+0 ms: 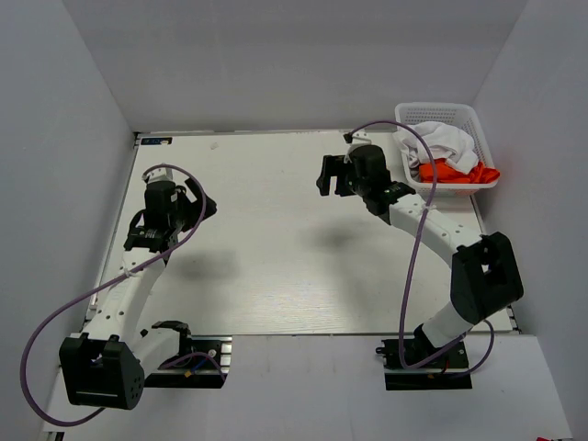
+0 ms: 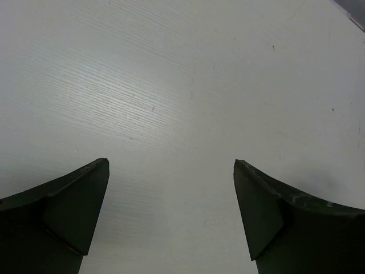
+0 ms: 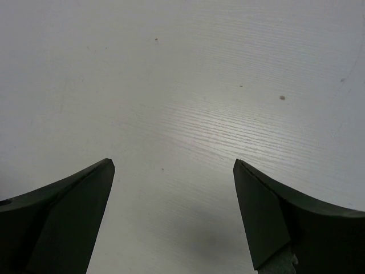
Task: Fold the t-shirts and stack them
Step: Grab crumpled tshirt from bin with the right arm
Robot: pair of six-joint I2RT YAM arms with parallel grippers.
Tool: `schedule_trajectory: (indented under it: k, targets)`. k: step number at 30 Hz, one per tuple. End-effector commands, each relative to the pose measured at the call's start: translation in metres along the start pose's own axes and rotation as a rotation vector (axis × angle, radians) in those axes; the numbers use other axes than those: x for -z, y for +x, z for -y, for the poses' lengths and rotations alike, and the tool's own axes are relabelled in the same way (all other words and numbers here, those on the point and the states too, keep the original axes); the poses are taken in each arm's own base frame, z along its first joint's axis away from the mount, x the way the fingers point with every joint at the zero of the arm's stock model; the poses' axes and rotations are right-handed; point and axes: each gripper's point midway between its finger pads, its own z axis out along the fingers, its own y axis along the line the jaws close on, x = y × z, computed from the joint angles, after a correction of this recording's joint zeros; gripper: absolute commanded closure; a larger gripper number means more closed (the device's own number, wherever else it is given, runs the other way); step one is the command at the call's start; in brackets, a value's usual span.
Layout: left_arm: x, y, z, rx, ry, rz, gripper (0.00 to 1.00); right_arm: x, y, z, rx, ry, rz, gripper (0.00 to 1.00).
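A white t-shirt and a bright orange t-shirt lie crumpled in the white lattice basket at the table's back right corner. The orange one hangs over the basket's front rim. No grey t-shirt is in view. My left gripper is open and empty over the left part of the table; its wrist view shows only bare tabletop between the jaws. My right gripper is open and empty, left of the basket; its wrist view also shows only bare tabletop.
The white table is walled by grey panels at the left, back and right. Purple cables loop along both arms. The right arm's elbow stands near the table's right edge, in front of the basket.
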Motion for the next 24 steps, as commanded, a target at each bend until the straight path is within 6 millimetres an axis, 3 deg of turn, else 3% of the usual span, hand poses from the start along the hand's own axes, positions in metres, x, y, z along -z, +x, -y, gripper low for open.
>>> schedule_trajectory:
  k: [1,5,6,11,12,13,14,17,18,22,24]
  targets:
    - [0.005,-0.005,0.002,-0.009,0.01,0.031,0.0,0.012,-0.023,0.002,-0.008,0.016,0.084,0.09]
    - [0.005,-0.006,0.005,-0.009,0.024,0.033,0.0,0.005,-0.021,0.006,-0.001,0.036,0.059,0.09]
    - [0.005,-0.006,0.005,-0.009,0.024,0.033,0.0,-0.003,-0.006,0.012,-0.025,0.068,-0.008,0.09]
    - [0.001,-0.001,0.001,-0.01,0.014,0.017,0.0,-0.004,-0.027,0.054,-0.097,0.212,0.013,0.09]
    - [0.002,0.001,0.0,-0.01,0.01,0.01,0.0,0.0,-0.035,0.078,-0.132,0.266,0.024,0.09]
    - [0.002,0.001,0.0,-0.01,0.009,0.009,0.0,0.002,-0.039,0.088,-0.149,0.286,0.028,0.09]
    - [0.0,0.003,-0.001,-0.011,0.005,0.002,0.0,0.006,-0.032,0.098,-0.159,0.317,-0.015,0.09]
    - [-0.002,0.006,-0.001,-0.011,0.007,-0.012,0.0,0.024,-0.078,0.154,-0.196,0.467,0.057,0.09]
    - [-0.002,0.006,-0.001,-0.02,0.007,-0.012,0.0,0.028,-0.073,0.164,-0.2,0.5,0.02,0.09]
    - [-0.007,0.006,-0.008,-0.016,-0.025,-0.024,0.0,0.04,-0.101,0.236,-0.278,0.597,0.033,0.09]
    - [-0.009,0.01,-0.012,-0.018,-0.044,-0.037,0.0,0.033,-0.09,0.254,-0.282,0.618,-0.02,0.09]
